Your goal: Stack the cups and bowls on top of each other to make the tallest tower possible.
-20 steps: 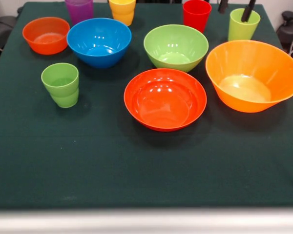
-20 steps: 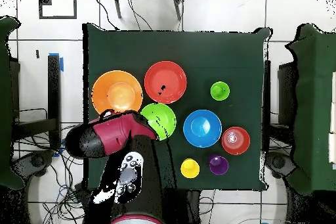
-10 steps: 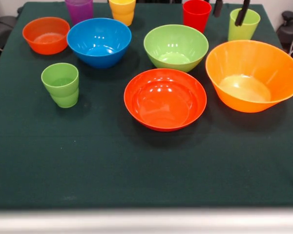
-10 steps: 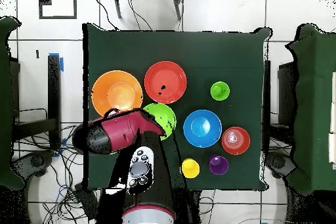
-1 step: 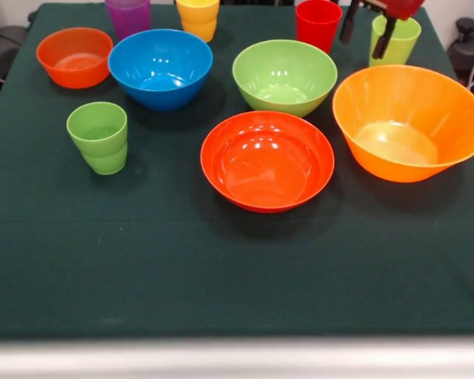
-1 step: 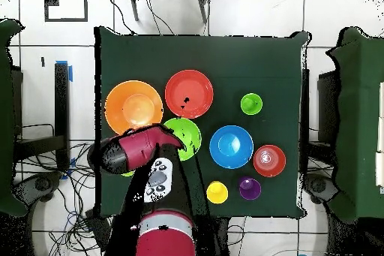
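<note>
Across the dark green counter [image 5: 221, 268] ten coloured pieces stand apart, none stacked on another. Along the far edge in the front view stand a purple cup [image 5: 128, 16], a yellow cup [image 5: 197, 17], a red cup [image 5: 317, 24] and a light green cup [image 5: 394, 41] near the far right corner. Just in front of them runs a row of bowls: a small orange bowl [image 5: 74, 57] toward the left edge, a blue bowl [image 5: 159, 68] beside it, then a green bowl [image 5: 284, 76]. A large orange-yellow bowl [image 5: 411, 122] sits by the right edge, and a wide red-orange bowl [image 5: 267, 160] lies near the middle, just in front of the green one. A second light green cup [image 5: 99, 137] stands alone toward the left edge, in front of the blue bowl.

The pincer [image 5: 365, 35] hangs at the far right, its two dark fingers [image 5: 382, 39] spread apart with nothing between them. One finger shows between the red cup and the light green cup; the other crosses in front of the light green cup's rim. Whether either touches that cup cannot be told.

From overhead, the red arm [image 6: 135, 152] covers that corner cup and overlaps the green bowl's edge.
</note>
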Controlling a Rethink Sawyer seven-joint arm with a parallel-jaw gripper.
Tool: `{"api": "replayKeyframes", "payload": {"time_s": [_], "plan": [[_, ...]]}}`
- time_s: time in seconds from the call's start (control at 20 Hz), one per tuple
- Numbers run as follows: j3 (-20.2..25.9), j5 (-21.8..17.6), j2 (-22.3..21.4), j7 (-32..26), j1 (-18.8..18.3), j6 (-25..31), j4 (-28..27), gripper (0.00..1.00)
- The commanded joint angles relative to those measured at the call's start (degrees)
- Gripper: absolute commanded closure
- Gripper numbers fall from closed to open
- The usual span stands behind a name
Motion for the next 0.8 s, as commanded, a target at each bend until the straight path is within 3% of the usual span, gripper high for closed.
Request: {"api": "replayKeyframes", "payload": {"time_s": [0.05, 0.35, 0.6, 0.65, 0.8], "plan": [[1.46, -5.37, 9.33, -3.43, 1.42, -2.78, -7.29, 0.0], [0.29, -6.55, 14.02, -2.3, 1.88, -5.63, -10.23, 0.0], [-0.69, -6.54, 15.72, -2.16, 2.5, -4.55, -11.51, 0.0], [-0.68, -6.09, 15.96, -2.43, 2.48, -4.22, -11.69, 1.0], [-1.2, -6.16, 16.17, -2.3, 3.04, -4.11, -11.87, 1.0]]}}
